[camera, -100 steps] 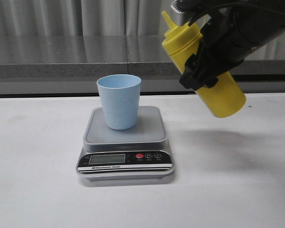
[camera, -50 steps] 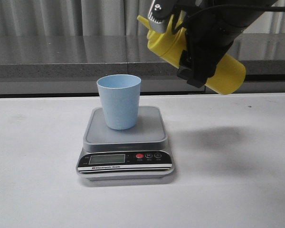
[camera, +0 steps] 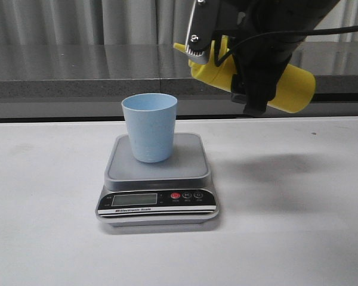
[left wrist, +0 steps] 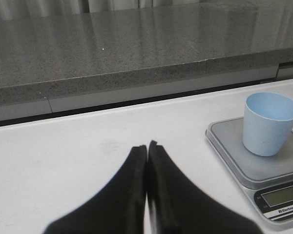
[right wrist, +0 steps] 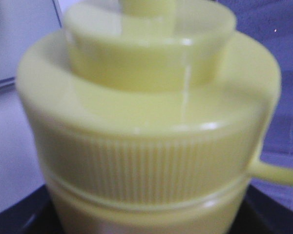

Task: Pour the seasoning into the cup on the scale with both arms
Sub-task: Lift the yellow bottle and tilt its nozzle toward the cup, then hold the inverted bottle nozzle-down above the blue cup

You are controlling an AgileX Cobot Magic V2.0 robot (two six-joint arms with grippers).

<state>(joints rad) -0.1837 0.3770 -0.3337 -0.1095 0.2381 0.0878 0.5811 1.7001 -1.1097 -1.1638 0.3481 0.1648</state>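
Note:
The pale blue cup point(camera: 150, 126) stands upright on the grey scale point(camera: 157, 179), and both also show in the left wrist view, the cup point(left wrist: 270, 123) on the scale point(left wrist: 244, 158). My right gripper point(camera: 250, 65) is shut on the yellow seasoning bottle point(camera: 286, 86), held nearly level in the air to the upper right of the cup, nozzle end toward the cup. The bottle's ribbed cap fills the right wrist view point(right wrist: 146, 141). My left gripper point(left wrist: 147, 146) is shut and empty, above the white table to the left of the scale.
A white table point(camera: 286, 238) runs to a grey stone ledge point(camera: 77, 71) at the back. The scale's black front panel with display and red button point(camera: 175, 195) faces the camera.
My right arm has swung the bottle from tilted upright to nearly level and moved it left and up, nearer the cup. The cup, the scale and my left gripper have not moved.

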